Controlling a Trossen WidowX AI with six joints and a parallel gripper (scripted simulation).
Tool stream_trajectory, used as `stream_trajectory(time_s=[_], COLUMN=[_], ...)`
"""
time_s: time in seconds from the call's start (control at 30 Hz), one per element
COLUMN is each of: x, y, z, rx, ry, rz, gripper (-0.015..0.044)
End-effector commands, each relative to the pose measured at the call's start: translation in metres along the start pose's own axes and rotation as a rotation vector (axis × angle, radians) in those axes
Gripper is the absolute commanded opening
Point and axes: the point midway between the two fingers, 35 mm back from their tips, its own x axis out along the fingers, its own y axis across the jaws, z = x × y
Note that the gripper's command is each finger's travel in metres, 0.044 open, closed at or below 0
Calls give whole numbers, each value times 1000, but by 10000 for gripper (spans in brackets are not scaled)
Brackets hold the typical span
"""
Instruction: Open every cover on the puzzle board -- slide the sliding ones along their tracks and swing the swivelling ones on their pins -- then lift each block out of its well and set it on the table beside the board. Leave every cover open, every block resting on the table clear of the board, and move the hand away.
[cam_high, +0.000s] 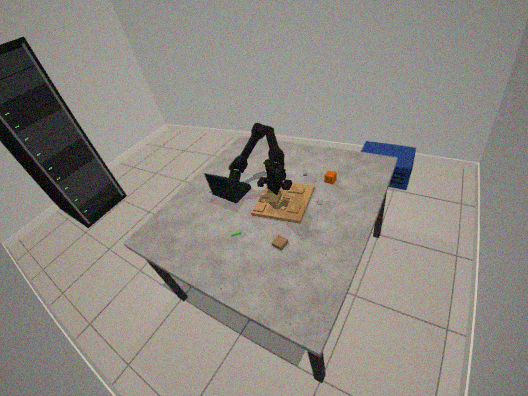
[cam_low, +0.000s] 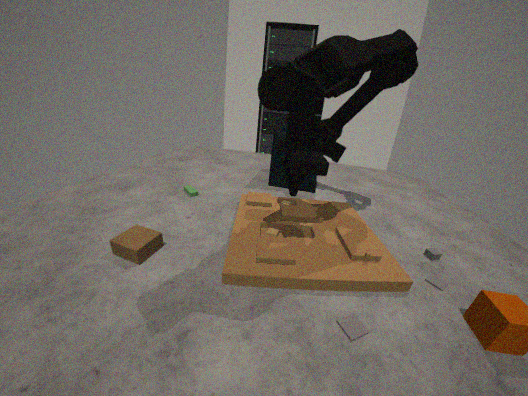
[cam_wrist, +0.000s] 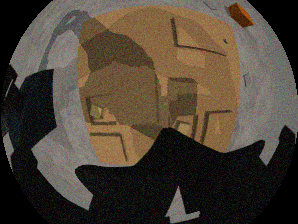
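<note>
The wooden puzzle board (cam_high: 306, 196) (cam_low: 320, 285) (cam_wrist: 120, 21) lies flat on the table, with raised wooden covers and dark-edged recesses. A square recess (cam_low: 296, 232) (cam_wrist: 182, 97) shows near its middle. A pale piece (cam_wrist: 96, 111) shows in a corner recess in the wrist view; I cannot tell whether it is a block. My gripper (cam_high: 275, 192) (cam_low: 293, 192) (cam_wrist: 166, 132) is shut and empty, pointing down just above the far part of the board in the exterior view. Its shadow darkens several covers, so how far each is open is unclear.
A brown block (cam_high: 280, 243) (cam_low: 136, 243) and a green piece (cam_high: 236, 233) (cam_low: 191, 190) lie off the board. An orange cube (cam_high: 330, 177) (cam_low: 500, 322) (cam_wrist: 240, 15), a thin grey tile (cam_low: 353, 327) and a small grey piece (cam_low: 432, 254) lie on other sides. A dark panel (cam_high: 227, 189) stands near the arm's base.
</note>
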Motion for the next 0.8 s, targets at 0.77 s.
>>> stream_trajectory(time_s=[0.77], x=[18], y=[-1], z=[0], rx=[-3], ry=[-4], rz=[-1], gripper=[0])
